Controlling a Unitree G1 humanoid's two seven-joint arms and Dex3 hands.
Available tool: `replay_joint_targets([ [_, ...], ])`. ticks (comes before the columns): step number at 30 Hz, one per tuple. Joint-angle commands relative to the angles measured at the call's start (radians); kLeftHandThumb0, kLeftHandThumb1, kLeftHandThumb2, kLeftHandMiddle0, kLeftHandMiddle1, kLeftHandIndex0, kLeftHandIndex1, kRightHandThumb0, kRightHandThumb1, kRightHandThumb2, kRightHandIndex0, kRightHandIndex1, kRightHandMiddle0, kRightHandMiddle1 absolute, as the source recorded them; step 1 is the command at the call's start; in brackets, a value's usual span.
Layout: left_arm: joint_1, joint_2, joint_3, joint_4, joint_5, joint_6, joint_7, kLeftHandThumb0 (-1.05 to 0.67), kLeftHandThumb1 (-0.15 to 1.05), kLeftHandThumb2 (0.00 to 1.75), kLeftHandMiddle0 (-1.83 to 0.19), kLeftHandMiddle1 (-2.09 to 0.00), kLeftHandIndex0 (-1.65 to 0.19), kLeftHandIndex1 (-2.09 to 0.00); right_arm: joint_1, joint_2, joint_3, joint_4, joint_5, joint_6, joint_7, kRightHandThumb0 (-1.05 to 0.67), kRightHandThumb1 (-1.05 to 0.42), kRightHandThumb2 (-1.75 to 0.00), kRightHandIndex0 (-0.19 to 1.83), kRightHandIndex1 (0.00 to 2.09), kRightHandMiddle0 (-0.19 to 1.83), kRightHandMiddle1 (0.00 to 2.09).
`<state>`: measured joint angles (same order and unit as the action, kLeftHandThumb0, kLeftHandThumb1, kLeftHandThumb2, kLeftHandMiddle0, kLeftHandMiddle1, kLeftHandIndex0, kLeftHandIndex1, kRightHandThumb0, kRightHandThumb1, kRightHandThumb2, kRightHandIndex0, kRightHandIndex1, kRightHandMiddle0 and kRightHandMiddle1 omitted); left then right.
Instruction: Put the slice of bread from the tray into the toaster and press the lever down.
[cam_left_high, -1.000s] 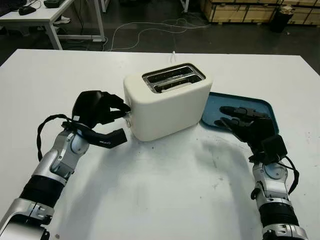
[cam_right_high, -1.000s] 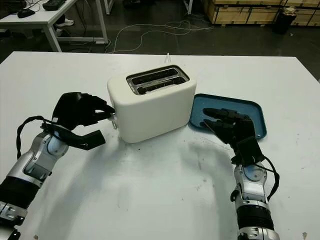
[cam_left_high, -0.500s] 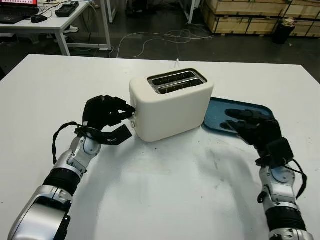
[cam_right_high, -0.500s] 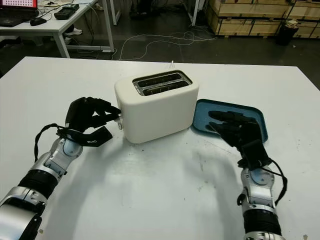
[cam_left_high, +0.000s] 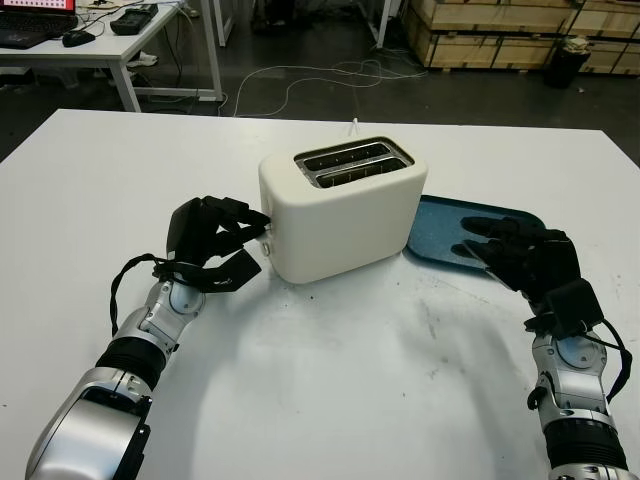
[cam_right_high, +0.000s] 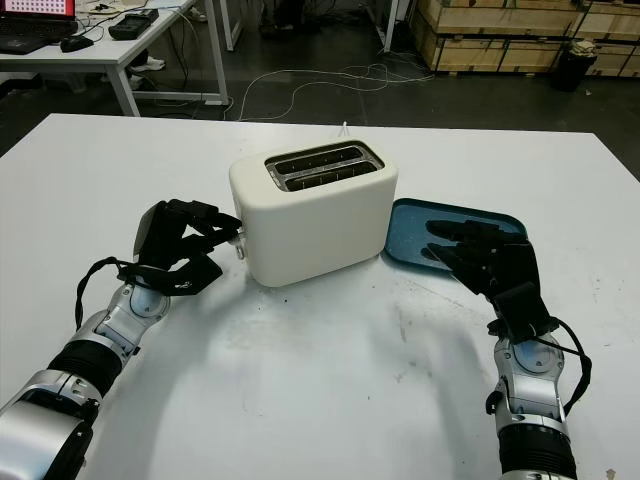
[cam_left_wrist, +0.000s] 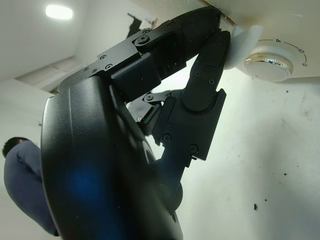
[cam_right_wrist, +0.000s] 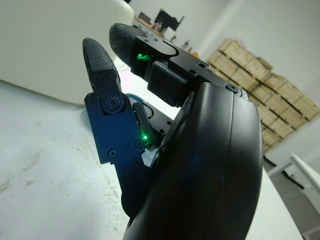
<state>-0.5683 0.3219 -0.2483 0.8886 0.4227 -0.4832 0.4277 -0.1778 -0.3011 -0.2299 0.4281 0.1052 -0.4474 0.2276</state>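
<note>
With the left hand (cam_left_high: 210, 235) curled at the toaster (cam_left_high: 340, 208), its fingers (cam_left_wrist: 210, 55) press the lever (cam_left_wrist: 245, 37) just above the dial (cam_left_wrist: 267, 61). Lever looks stiff and small; bear on its top. Right hand (cam_left_high: 525, 262) open over the tray (cam_left_high: 445, 225). Bread presumably sits in a slot.

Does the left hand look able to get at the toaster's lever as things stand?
Probably yes. The left hand is at the toaster's end face, its fingertips against the white lever just above the dial, with nothing between them.
</note>
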Motion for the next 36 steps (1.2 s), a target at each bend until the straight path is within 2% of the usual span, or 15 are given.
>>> replay_joint_targets([
  [1,0.077,-0.21,-0.205,0.071,0.114,0.122,-0.192,-0.15,0.77,0.0,-0.86,-1.3,-1.28,-0.03,-0.001,-0.016,-0.002,-0.006,0.006,-0.002,0.011,-0.47,-0.82,0.0,1.26,0.24,1.21,0.0],
  [3,0.066,-0.182,-0.207,0.006,0.11,0.123,-0.228,-0.12,0.75,0.0,-0.86,-1.37,-1.28,-0.03,-0.001,-0.016,-0.001,-0.007,0.005,-0.004,0.011,-0.46,-0.82,0.0,1.25,0.24,1.21,0.0],
  [6,0.044,-0.13,-0.216,-0.12,0.117,0.14,-0.285,-0.15,0.74,0.0,-0.83,-1.36,-1.3,-0.03,0.002,-0.014,0.001,-0.02,0.003,0.012,0.007,-0.47,-0.82,0.0,1.25,0.24,1.21,0.0],
  [8,0.031,-0.104,-0.227,-0.179,0.134,0.137,-0.293,-0.17,0.75,0.0,-0.79,-1.46,-1.3,-0.04,0.004,-0.015,0.003,-0.025,0.0,0.014,0.006,-0.47,-0.82,0.0,1.25,0.25,1.21,0.0],
  [11,0.021,-0.082,-0.246,-0.27,0.145,0.16,-0.319,-0.15,0.71,0.0,-0.84,-1.46,-1.35,-0.07,0.005,-0.013,0.003,-0.024,0.007,0.007,0.013,-0.46,-0.82,0.0,1.25,0.25,1.21,0.0],
  [16,0.026,-0.068,-0.27,-0.354,0.141,0.161,-0.346,-0.14,0.68,0.0,-0.97,-1.23,-1.36,-0.08,0.003,-0.017,0.0,-0.017,0.004,0.006,0.014,-0.47,-0.82,0.0,1.24,0.26,1.21,0.0],
  [20,0.017,-0.068,-0.283,-0.355,0.154,0.176,-0.375,-0.14,0.67,0.0,-0.98,-1.16,-1.36,-0.08,0.008,-0.018,-0.001,-0.03,-0.001,0.017,0.007,-0.48,-0.82,0.0,1.24,0.26,1.21,0.0],
  [29,-0.057,-0.057,-0.34,-0.299,0.25,0.2,-0.432,-0.18,0.7,0.0,-1.0,-1.0,-1.34,-0.06,0.009,-0.012,0.002,-0.031,0.005,0.011,0.012,-0.45,-0.82,0.0,1.24,0.27,1.21,0.0],
  [34,-0.065,-0.108,-0.339,-0.222,0.267,0.205,-0.365,-0.21,0.69,0.0,-1.02,-0.93,-1.34,-0.05,0.012,-0.012,0.0,-0.026,0.006,0.006,0.013,-0.46,-0.82,0.0,1.22,0.28,1.21,0.0],
  [35,-0.059,-0.148,-0.317,-0.162,0.245,0.203,-0.311,-0.2,0.69,0.0,-1.03,-0.93,-1.34,-0.05,0.012,-0.013,0.0,-0.027,0.008,0.007,0.016,-0.46,-0.82,0.0,1.22,0.27,1.21,0.0],
  [36,-0.055,-0.192,-0.298,-0.09,0.231,0.212,-0.254,-0.18,0.69,0.0,-0.99,-1.03,-1.35,-0.05,0.012,-0.013,-0.002,-0.027,0.014,0.012,0.019,-0.46,-0.82,0.0,1.22,0.28,1.21,0.0],
])
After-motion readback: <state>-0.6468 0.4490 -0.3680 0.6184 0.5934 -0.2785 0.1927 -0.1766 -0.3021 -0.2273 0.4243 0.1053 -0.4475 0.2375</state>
